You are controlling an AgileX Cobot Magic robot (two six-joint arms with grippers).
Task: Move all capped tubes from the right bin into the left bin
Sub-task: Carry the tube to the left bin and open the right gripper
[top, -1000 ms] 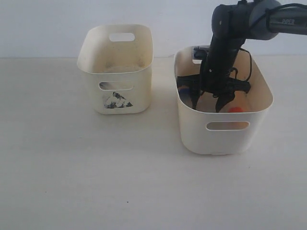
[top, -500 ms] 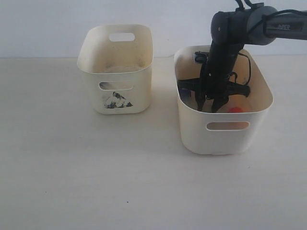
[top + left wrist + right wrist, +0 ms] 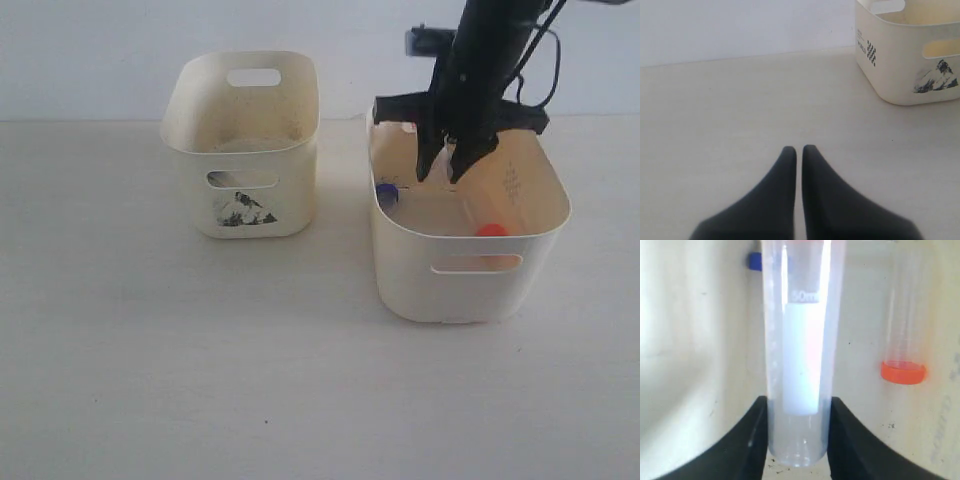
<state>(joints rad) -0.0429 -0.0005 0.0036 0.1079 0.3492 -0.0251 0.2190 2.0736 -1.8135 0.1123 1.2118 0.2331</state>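
My right gripper [image 3: 448,168] hangs over the back part of the right bin [image 3: 400,255], level with its rim. It is shut on a clear capped tube [image 3: 799,365] marked 50 ml, with a reddish tint at the tube's far end; the exterior view hardly shows this tube. Inside the bin an orange-capped tube [image 3: 490,228] [image 3: 903,371] lies along the right wall, and a blue cap [image 3: 386,192] [image 3: 755,261] shows at the left wall. The stickered left bin [image 3: 240,150] [image 3: 900,75] stands apart. My left gripper [image 3: 799,149] is shut on nothing, well above the table.
Both bins stand on a pale table [image 3: 200,360] in front of a white wall. A gap of about a hand's width separates them. The right arm [image 3: 500,40] comes down from the upper right, with its cable beside it.
The right gripper has risen from deep inside the right bin to rim height, bringing the tube up with it. The orange-capped tube and the blue cap have stayed in the bin.
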